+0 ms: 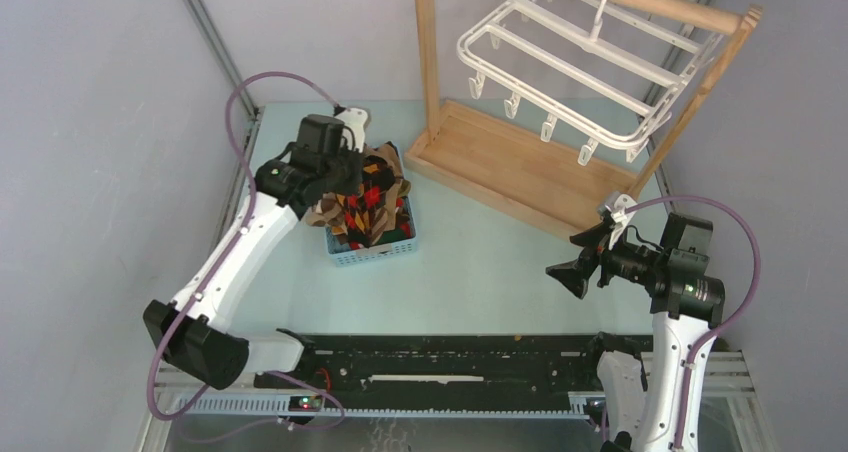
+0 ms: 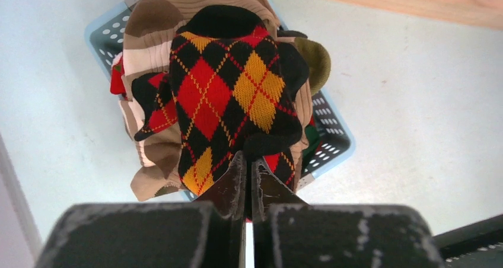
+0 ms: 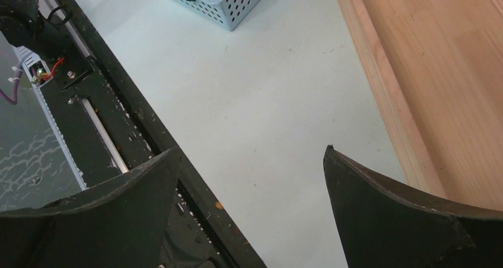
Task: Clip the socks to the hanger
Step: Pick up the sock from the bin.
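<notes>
A pile of socks (image 1: 372, 200) fills a small blue basket (image 1: 375, 253) at the table's left middle. On top lies a black argyle sock (image 2: 225, 96) with red, orange and yellow diamonds, and brown striped socks (image 2: 148, 54) sit under it. My left gripper (image 2: 247, 160) is over the basket, shut on the argyle sock's black edge. The white hanger (image 1: 580, 57) with its row of clips hangs from the wooden rail at the back right. Near the table's right front, my right gripper (image 1: 580, 264) stands open with nothing between its fingers (image 3: 148, 185).
A tan wooden stand (image 1: 500, 162) carries the hanger, and its base board (image 3: 439, 72) lies just beyond my right gripper. A black rail (image 1: 450, 357) runs along the near table edge. The basket's corner (image 3: 225, 7) shows far ahead in the right wrist view.
</notes>
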